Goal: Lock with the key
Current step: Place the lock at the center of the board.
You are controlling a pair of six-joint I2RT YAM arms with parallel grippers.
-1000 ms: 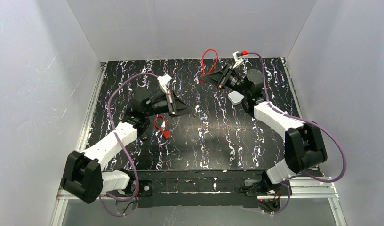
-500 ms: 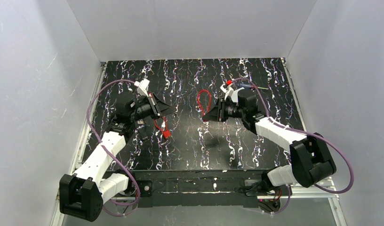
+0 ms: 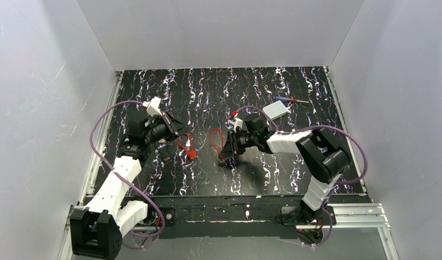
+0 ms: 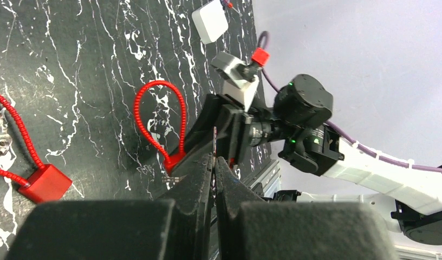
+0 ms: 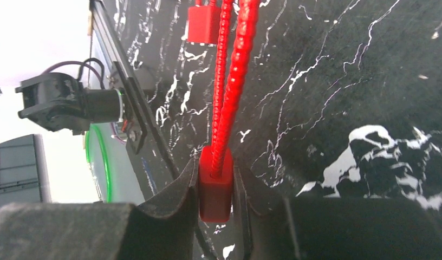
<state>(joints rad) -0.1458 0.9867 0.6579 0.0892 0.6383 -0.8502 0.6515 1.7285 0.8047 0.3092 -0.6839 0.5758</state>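
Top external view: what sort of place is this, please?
Probably a robot test cell: plain white walls close three sides, and a left arm and a right arm are bolted to a metal rail at the near edge of a black marbled table.

No text, label, brand, number or sign is being made out in any view, not even on the red cable lock (image 5: 214, 184) being shown up close.

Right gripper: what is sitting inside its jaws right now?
The right gripper holds a red lock body, its beaded red cable running out ahead. The body's sides and any keyhole are covered by the fingers.
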